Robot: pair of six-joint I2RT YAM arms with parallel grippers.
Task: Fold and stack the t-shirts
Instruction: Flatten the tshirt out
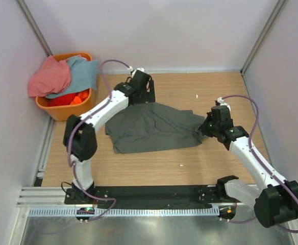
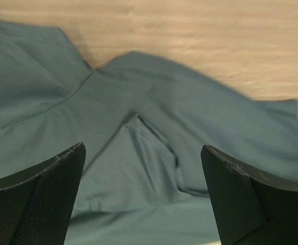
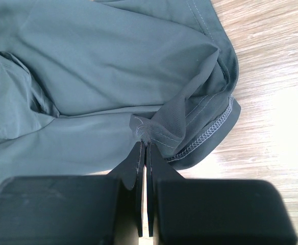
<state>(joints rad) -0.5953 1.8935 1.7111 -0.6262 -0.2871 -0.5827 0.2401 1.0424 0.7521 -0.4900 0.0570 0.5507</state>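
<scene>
- Since no folded shirt or pile shows anywhere on the table (image 1: 154, 166), the task looks barely begun: nothing folded, nothing stacked.
- The dark grey t-shirt (image 1: 154, 127) lies mid-table between the two arms. It is spread out but rumpled, its far edge bunched up near the left arm.
- The salmon-pink t-shirt (image 1: 49, 76) and the light blue t-shirt (image 1: 82, 71) sit heaped in the orange basket (image 1: 62, 109) at the far-left corner, spilling over its rim. Both are left to do, as is the red and orange cloth under them.
- The right gripper (image 3: 145, 140) has its jaws pressed together, pinching a hemmed corner at the grey shirt's right edge. The cloth puckers at the tips.
- The left gripper (image 2: 144, 153) has its jaws spread wide over the shirt's far-left part, with nothing between them. The tips are clear of the cloth.
- The grey shirt looks thin, soft and matte, with a stitched hem showing at the pinched corner and a raised crease across the middle. No neck label visible.
- Judged step: straightening or first fold of the grey shirt. Left to do: fold it, fold the others, stack all.
</scene>
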